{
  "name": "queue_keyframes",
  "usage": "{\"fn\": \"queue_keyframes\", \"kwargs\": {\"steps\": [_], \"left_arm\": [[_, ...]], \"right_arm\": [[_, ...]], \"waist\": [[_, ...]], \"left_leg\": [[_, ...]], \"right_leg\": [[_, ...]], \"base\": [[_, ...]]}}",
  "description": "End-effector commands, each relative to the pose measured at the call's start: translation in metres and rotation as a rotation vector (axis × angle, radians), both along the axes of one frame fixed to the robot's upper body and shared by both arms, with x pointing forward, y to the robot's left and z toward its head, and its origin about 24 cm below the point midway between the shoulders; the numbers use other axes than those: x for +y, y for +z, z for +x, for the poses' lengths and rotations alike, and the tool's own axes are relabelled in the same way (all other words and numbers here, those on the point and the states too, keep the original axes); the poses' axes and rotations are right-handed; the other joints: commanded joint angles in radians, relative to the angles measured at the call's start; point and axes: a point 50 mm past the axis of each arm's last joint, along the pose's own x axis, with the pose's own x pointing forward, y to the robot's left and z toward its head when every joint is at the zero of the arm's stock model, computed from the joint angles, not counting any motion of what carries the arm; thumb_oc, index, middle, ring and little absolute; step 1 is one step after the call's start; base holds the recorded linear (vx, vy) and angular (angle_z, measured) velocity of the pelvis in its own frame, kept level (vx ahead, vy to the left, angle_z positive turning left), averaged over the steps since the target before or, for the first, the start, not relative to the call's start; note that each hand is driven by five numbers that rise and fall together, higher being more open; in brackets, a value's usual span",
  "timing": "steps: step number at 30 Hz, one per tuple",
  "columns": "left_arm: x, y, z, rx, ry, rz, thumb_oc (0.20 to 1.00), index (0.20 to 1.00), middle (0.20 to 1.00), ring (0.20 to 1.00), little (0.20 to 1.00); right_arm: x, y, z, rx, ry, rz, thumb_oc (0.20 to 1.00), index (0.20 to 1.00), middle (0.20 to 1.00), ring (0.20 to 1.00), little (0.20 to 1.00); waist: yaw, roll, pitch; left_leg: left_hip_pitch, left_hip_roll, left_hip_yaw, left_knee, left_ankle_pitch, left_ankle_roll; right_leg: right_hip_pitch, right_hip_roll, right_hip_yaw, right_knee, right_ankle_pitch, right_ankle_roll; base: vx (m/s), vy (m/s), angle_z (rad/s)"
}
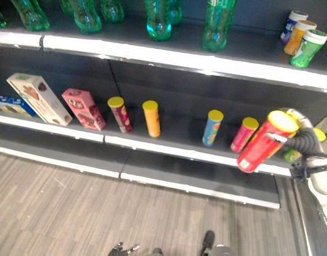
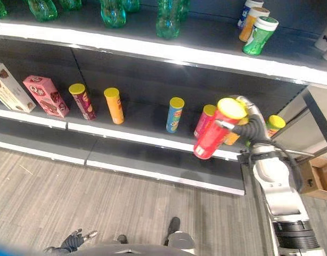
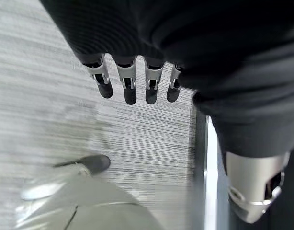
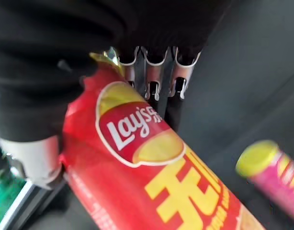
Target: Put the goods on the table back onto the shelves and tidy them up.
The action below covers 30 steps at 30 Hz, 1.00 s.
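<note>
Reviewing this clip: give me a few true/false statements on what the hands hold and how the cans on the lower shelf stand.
1. The right hand holds a red can with a yellow lid. True.
2. The red can stands upright on the lower shelf. False: it is tilted, held off the shelf.
3. The left hand grips a green bottle. False: its fingers hang straight over the floor, holding nothing.
4. An orange can stands between a dark red can and a blue can. True.
</note>
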Motion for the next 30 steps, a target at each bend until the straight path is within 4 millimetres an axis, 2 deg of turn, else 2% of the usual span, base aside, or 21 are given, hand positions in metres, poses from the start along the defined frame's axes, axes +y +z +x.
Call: {"fn": "queue_keyframes", "kwargs": {"steps": [1,3,4,5,6,7,9,12,13,15,16,18,24,27,28,30], "left_arm": [[0.009,0.004,0.001,-0.021,0.042,0.036,1.0,1.0,1.0,1.0,1.0],[0.009,0.002,-0.007,-0.007,0.068,0.024,1.0,1.0,1.0,1.0,1.0],[0.008,0.0,-0.012,0.005,0.079,0.02,1.0,1.0,1.0,1.0,1.0],[0.007,-0.001,-0.014,0.01,0.088,0.017,1.0,1.0,1.0,1.0,1.0],[0.007,-0.002,-0.019,0.025,0.097,0.018,1.0,1.0,1.0,1.0,1.0],[0.006,-0.003,-0.02,0.035,0.102,0.019,1.0,1.0,1.0,1.0,1.0],[0.004,-0.004,-0.018,0.035,0.106,0.016,1.0,1.0,1.0,1.0,1.0],[0.0,-0.005,-0.016,0.041,0.053,0.016,1.0,1.0,1.0,1.0,1.0],[0.0,-0.005,-0.016,0.05,0.013,0.03,1.0,1.0,1.0,1.0,1.0],[0.003,-0.004,-0.017,0.056,-0.011,0.047,1.0,1.0,1.0,1.0,1.0],[0.009,-0.002,-0.019,0.059,-0.006,0.069,1.0,1.0,1.0,1.0,1.0],[0.014,-0.001,-0.024,0.071,0.007,0.084,1.0,1.0,1.0,1.0,1.0],[0.02,0.001,-0.031,0.078,0.031,0.099,1.0,1.0,1.0,1.0,1.0],[0.018,0.003,-0.025,0.044,0.014,0.088,1.0,1.0,1.0,1.0,1.0],[0.017,0.007,-0.017,0.002,-0.005,0.08,1.0,1.0,1.0,1.0,1.0],[0.018,0.012,-0.007,-0.04,-0.015,0.08,1.0,1.0,1.0,1.0,1.0]], "right_arm": [[0.013,0.042,0.004,-0.174,0.096,-0.098,0.2,0.2,0.2,0.2,0.2],[0.02,0.039,0.005,-0.149,0.139,-0.1,0.2,0.2,0.2,0.2,0.2],[0.024,0.037,0.007,-0.137,0.161,-0.097,0.2,0.2,0.2,0.2,0.2],[0.027,0.035,0.009,-0.128,0.176,-0.094,0.2,0.2,0.2,0.2,0.2],[0.03,0.034,0.011,-0.121,0.196,-0.09,0.2,0.2,0.2,0.2,0.2],[0.031,0.034,0.011,-0.122,0.199,-0.082,0.2,0.2,0.2,0.2,0.2],[0.03,0.034,0.012,-0.121,0.196,-0.084,0.2,0.2,0.2,0.2,0.2],[0.028,0.03,0.012,-0.109,0.18,-0.093,0.2,0.2,0.2,0.2,0.2],[0.029,0.028,0.012,-0.102,0.168,-0.102,0.2,0.2,0.2,0.2,0.2],[0.036,0.027,0.014,-0.102,0.179,-0.106,0.2,0.2,0.2,0.2,0.2],[0.041,0.027,0.018,-0.109,0.181,-0.111,0.2,0.2,0.2,0.2,0.2],[0.043,0.026,0.021,-0.105,0.172,-0.129,0.2,0.2,0.2,0.2,0.2],[0.04,0.032,0.033,-0.133,0.112,-0.16,0.2,0.2,0.2,0.2,0.2],[0.037,0.037,0.037,-0.147,0.083,-0.177,0.2,0.2,0.2,0.2,0.2],[0.033,0.047,0.041,-0.188,0.052,-0.178,0.2,0.2,0.2,0.2,0.2],[0.03,0.056,0.045,-0.224,0.023,-0.176,0.2,0.2,0.2,0.2,0.2]], "waist": [[0.029,0.015,0.002],[0.033,0.018,-0.008],[0.037,0.022,-0.014],[0.04,0.026,-0.023],[0.051,0.048,-0.038],[0.052,0.06,-0.045],[0.045,0.079,-0.055],[0.041,0.104,-0.074],[0.045,0.097,-0.085],[0.052,0.082,-0.085],[0.067,0.065,-0.085],[0.081,0.051,-0.083],[0.125,0.024,-0.044],[0.14,0.021,-0.022],[0.155,0.02,0.014],[0.17,0.017,0.046]], "left_leg": [[-0.108,0.071,0.038,0.244,0.0,-0.031],[-0.072,0.145,0.051,0.106,0.002,-0.022],[-0.041,0.178,0.046,-0.002,0.01,-0.014],[-0.022,0.2,0.026,-0.12,0.057,-0.012],[-0.019,0.238,-0.054,-0.281,0.139,-0.024],[-0.033,0.253,-0.094,-0.34,0.177,-0.043],[-0.049,0.263,-0.1,-0.377,0.197,-0.062],[-0.043,0.226,-0.08,-0.377,0.176,-0.069],[-0.019,0.173,-0.048,-0.377,0.146,-0.048],[0.005,0.119,-0.011,-0.377,0.117,-0.016],[0.015,0.076,0.023,-0.377,0.094,0.011],[0.029,0.041,0.041,-0.377,0.072,0.035],[0.02,0.003,0.027,-0.377,0.059,0.064],[0.007,0.001,0.013,-0.377,0.064,0.066],[-0.016,0.004,-0.005,-0.377,0.076,0.063],[-0.047,0.014,-0.024,-0.375,0.092,0.056]], "right_leg": [[0.023,0.001,-0.031,0.011,-0.103,0.005],[0.03,-0.009,-0.03,0.011,-0.109,0.025],[0.029,-0.019,-0.025,0.011,-0.109,0.039],[0.022,-0.023,-0.015,0.011,-0.111,0.045],[0.015,-0.015,0.011,0.011,-0.12,0.053],[0.016,-0.016,0.02,0.011,-0.126,0.06],[0.03,-0.032,0.02,0.013,-0.129,0.071],[0.038,-0.089,0.002,0.036,-0.113,0.099],[0.038,-0.146,0.009,0.055,-0.088,0.122],[0.026,-0.205,0.02,0.076,-0.064,0.142],[0.0,-0.257,0.029,0.095,-0.041,0.161],[-0.014,-0.294,0.029,0.11,-0.015,0.173],[-0.02,-0.322,0.007,0.134,0.011,0.176],[-0.025,-0.323,-0.001,0.141,0.009,0.176],[-0.035,-0.319,-0.004,0.149,0.003,0.176],[-0.048,-0.314,-0.01,0.157,-0.006,0.175]], "base": [[0.06,0.084,0.05],[0.12,0.16,-0.05],[0.11,0.235,-0.02],[0.14,0.352,0.01],[0.14,0.372,-0.06],[0.13,0.376,-0.05],[0.1,0.325,-0.01],[0.14,0.44,-0.08],[0.18,0.539,-0.26],[0.13,0.522,-0.1],[0.08,0.465,0.03],[0.07,0.339,-0.53],[0.04,0.113,-0.1],[-0.03,-0.016,0.18],[-0.08,-0.071,0.27],[-0.07,-0.088,0.36]]}}
